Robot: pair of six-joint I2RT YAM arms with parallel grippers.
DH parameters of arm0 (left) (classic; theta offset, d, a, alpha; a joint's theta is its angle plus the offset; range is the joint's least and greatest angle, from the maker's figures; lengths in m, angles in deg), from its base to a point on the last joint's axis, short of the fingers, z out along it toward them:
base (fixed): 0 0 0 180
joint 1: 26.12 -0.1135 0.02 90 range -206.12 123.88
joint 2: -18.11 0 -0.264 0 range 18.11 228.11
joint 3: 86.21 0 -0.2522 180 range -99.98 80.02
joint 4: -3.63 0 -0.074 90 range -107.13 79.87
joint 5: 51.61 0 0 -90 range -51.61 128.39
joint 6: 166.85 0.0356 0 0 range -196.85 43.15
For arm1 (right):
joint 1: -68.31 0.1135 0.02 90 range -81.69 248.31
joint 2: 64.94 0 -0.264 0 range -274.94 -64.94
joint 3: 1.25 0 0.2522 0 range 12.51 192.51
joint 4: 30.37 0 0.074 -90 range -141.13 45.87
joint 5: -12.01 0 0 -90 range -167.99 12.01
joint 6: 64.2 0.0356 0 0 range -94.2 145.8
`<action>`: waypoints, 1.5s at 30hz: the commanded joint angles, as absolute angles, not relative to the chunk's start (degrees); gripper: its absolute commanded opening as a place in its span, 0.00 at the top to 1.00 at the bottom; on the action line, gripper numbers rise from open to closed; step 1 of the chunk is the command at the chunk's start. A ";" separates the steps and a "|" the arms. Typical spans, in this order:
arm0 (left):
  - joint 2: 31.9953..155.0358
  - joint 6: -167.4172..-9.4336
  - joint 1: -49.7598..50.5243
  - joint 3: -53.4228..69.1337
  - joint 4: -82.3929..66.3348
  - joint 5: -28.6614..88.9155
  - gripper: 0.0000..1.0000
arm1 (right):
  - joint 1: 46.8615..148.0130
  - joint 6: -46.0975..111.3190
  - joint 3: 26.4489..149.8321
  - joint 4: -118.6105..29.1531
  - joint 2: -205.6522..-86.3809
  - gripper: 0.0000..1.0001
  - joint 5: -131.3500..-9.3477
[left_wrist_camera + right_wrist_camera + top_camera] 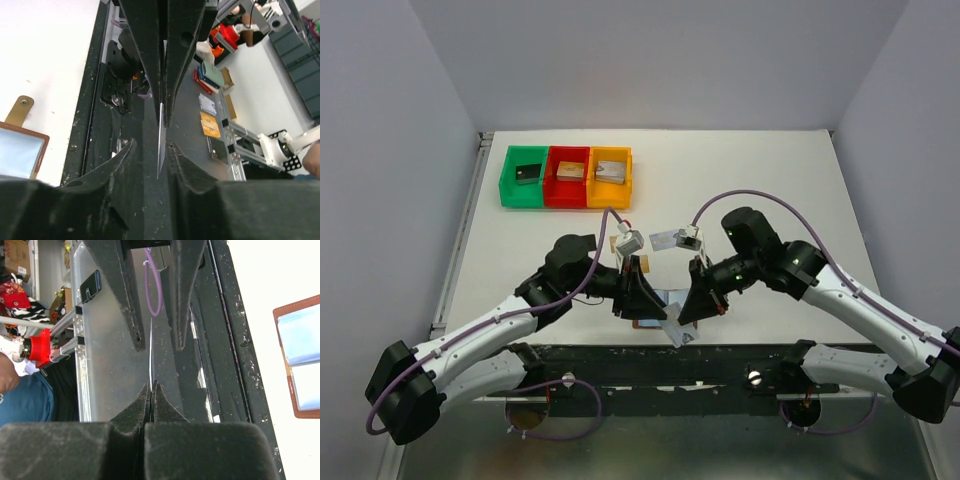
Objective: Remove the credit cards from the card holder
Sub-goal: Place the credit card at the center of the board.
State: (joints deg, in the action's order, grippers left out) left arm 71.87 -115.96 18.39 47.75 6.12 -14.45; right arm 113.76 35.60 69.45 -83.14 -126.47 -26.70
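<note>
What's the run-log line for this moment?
right hand: shut on credit card | left hand: open, straddling the card's free end | card holder: lying open on table

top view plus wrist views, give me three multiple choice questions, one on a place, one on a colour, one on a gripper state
1. Where do the bins stand? A) far left of the table B) near right corner C) near edge, middle
2. What colour is the middle bin? A) blue B) red C) yellow
3. How is the right gripper? A) wide open B) shut on the card C) shut on nothing
Answers: 1 A, the top view shows them far left; 2 B, red, between the green bin and the orange bin; 3 B, its fingers pinch the card edge-on.
</note>
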 commanded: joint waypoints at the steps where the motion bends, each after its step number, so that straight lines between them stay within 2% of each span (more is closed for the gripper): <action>1: 73.13 -115.61 20.20 46.01 8.23 -18.65 0.65 | 114.89 33.27 72.09 -86.76 -127.51 1.00 -28.86; 4: 73.39 -115.08 20.99 45.75 7.89 -18.74 0.95 | 115.24 32.74 72.97 -87.72 -128.22 1.00 -29.91; 5: 73.48 -114.64 21.08 45.57 7.54 -18.74 1.00 | 115.24 32.83 73.06 -87.73 -128.22 1.00 -30.61; 6: 73.39 -114.55 21.17 45.57 7.45 -18.65 1.00 | 115.24 33.18 73.32 -87.73 -128.13 0.95 -32.36; 8: 72.52 -114.11 21.08 46.18 7.10 -17.26 1.00 | 115.24 35.71 73.59 -86.94 -126.99 0.62 -38.40; 9: 71.56 -113.94 20.99 46.97 6.83 -15.25 1.00 | 115.24 38.25 73.33 -85.89 -125.68 0.53 -45.23; 11: 68.67 -114.28 19.94 48.99 6.74 -9.36 1.00 | 113.15 43.96 71.32 -82.13 -122.00 0.46 -52.30; 15: 61.28 -126.55 13.98 59.51 19.44 2.85 1.00 | 105.85 55.57 62.54 -67.37 -112.77 0.43 -49.61; 19: 55.56 -136.77 10.98 68.06 32.90 11.57 1.00 | 105.22 64.97 54.28 -54.80 -111.08 0.43 -45.84; 24: 55.64 -141.61 10.53 70.97 41.80 14.21 1.00 | 105.22 74.74 47.14 -34.66 -113.27 0.41 -40.29; 32: 57.04 -144.08 10.45 70.97 45.59 15.62 1.00 | 105.75 76.86 46.96 -30.43 -116.00 0.41 -38.27; 38: 58.10 -144.78 10.53 71.15 46.11 15.80 1.00 | 108.12 76.34 48.28 -29.72 -118.98 0.53 -37.38; 45: 57.92 -145.05 10.45 71.59 45.86 16.15 1.00 | 109.00 76.60 48.19 -29.10 -119.96 0.75 -38.53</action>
